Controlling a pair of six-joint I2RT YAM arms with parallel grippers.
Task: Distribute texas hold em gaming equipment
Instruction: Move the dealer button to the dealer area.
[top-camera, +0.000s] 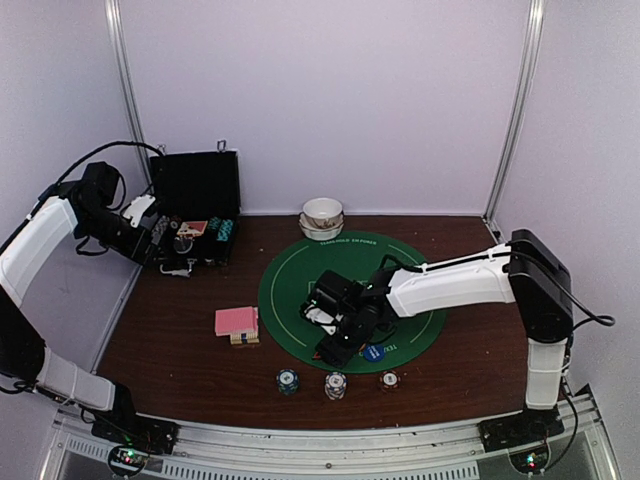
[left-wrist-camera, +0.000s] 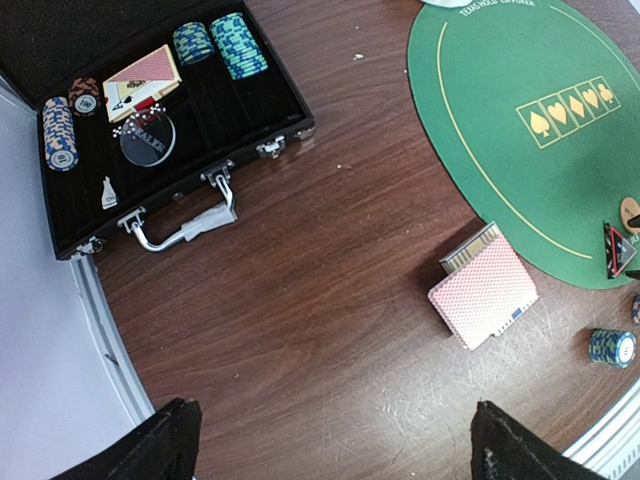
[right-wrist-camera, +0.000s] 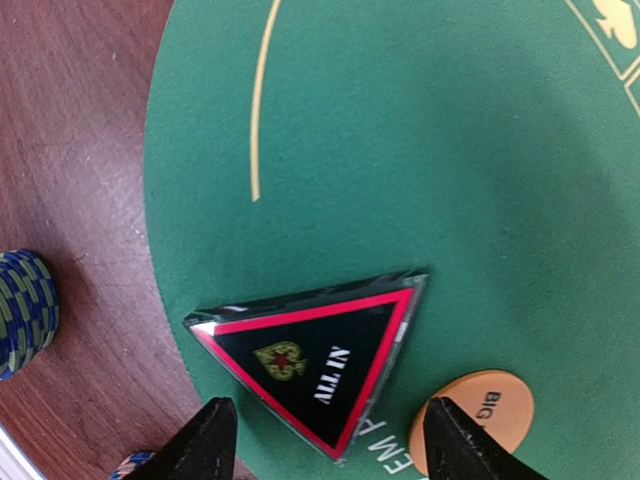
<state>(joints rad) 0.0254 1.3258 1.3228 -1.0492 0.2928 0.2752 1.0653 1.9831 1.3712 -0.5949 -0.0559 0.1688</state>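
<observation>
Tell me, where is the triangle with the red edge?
In the right wrist view, the triangle sits at the edge of the green mat, between the fingers of the right gripper, with an orange disc beside it.

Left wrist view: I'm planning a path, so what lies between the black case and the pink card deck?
Only bare brown tabletop; nothing sits between the black case and the pink card deck, as the left wrist view shows.

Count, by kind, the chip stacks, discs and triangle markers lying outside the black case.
Chip stacks: 3 (teal stack, white stack, brown stack)
Discs: 2 (orange disc, blue disc)
Triangle markers: 1
Total: 6
</observation>
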